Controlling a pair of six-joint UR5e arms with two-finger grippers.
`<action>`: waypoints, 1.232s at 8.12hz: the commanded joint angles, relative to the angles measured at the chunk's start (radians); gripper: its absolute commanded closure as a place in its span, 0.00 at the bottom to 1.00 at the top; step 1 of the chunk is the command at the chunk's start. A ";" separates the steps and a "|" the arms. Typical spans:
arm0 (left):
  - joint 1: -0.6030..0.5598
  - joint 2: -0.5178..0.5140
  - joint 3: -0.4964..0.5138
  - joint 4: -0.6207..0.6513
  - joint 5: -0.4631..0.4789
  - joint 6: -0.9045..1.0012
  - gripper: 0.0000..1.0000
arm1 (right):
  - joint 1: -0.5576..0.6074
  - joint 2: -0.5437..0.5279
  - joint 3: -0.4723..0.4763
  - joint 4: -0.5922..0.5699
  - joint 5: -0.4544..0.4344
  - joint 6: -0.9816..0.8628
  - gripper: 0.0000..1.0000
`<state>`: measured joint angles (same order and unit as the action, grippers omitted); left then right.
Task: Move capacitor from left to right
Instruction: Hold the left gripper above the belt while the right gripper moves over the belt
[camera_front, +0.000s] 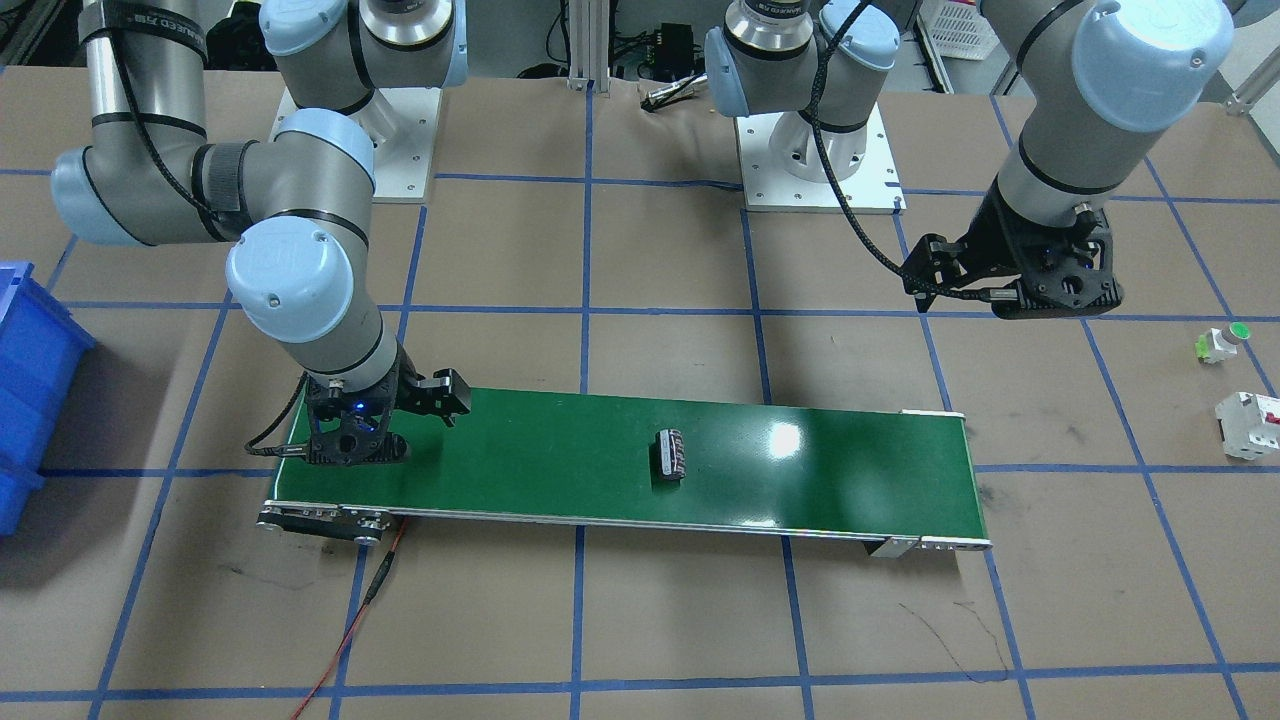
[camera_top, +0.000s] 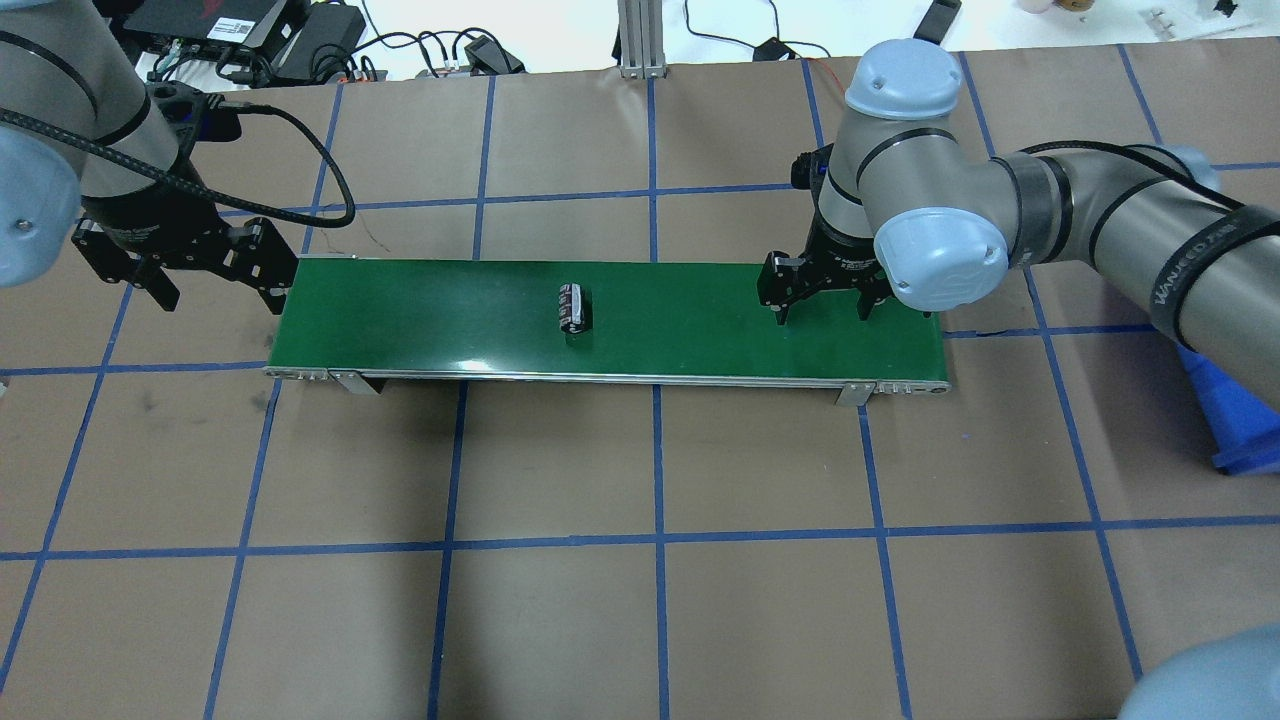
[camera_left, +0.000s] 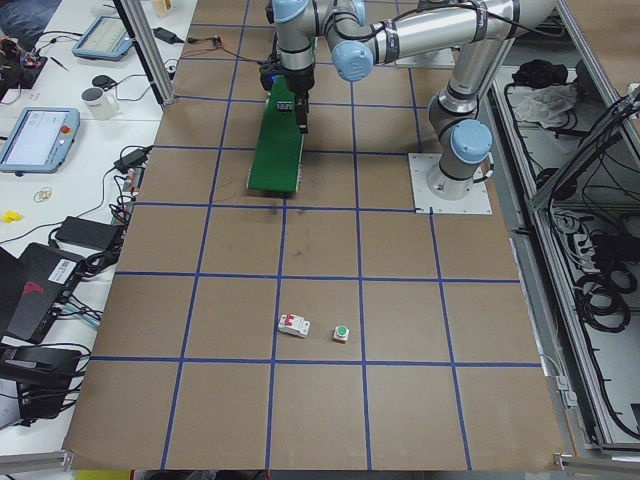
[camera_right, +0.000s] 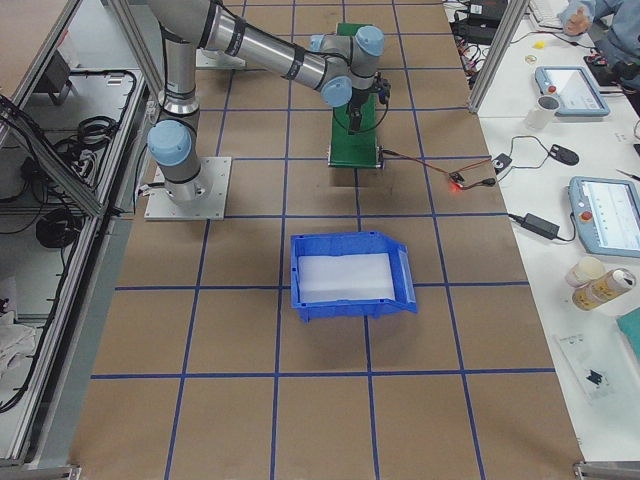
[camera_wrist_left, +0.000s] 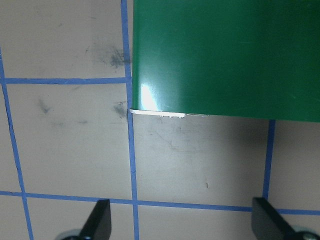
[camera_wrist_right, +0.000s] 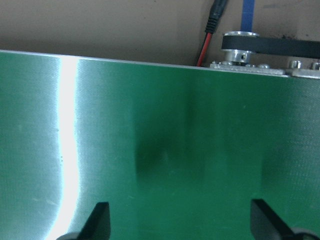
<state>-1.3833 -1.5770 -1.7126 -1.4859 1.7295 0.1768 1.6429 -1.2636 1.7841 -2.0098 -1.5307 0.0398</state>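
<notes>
The left tool (camera_top: 220, 288) hovers released and empty, just off the left end of the long green conveyor belt (camera_top: 700, 335). The small dark brown-black cylindrical capacitor (camera_top: 573, 308) lies near the belt's middle. The right tool (camera_top: 822, 312) hangs spread over the belt's right end; likely next, it must grasp the capacitor.

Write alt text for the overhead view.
A capacitor lies midway along a green conveyor. The open left hand hangs at the conveyor's left end, and the open right hand hangs over its right end.
</notes>
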 joint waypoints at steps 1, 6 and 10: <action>0.000 0.000 0.001 -0.004 0.001 0.000 0.00 | 0.000 0.001 0.000 -0.027 0.001 0.000 0.00; 0.000 -0.002 0.001 0.000 -0.001 0.001 0.00 | 0.008 0.000 0.001 -0.090 0.004 0.017 0.06; 0.000 -0.002 0.002 0.000 0.002 0.001 0.00 | 0.035 -0.002 0.001 -0.099 0.049 0.073 0.05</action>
<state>-1.3836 -1.5780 -1.7107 -1.4859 1.7290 0.1779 1.6663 -1.2697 1.7855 -2.1040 -1.5186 0.0699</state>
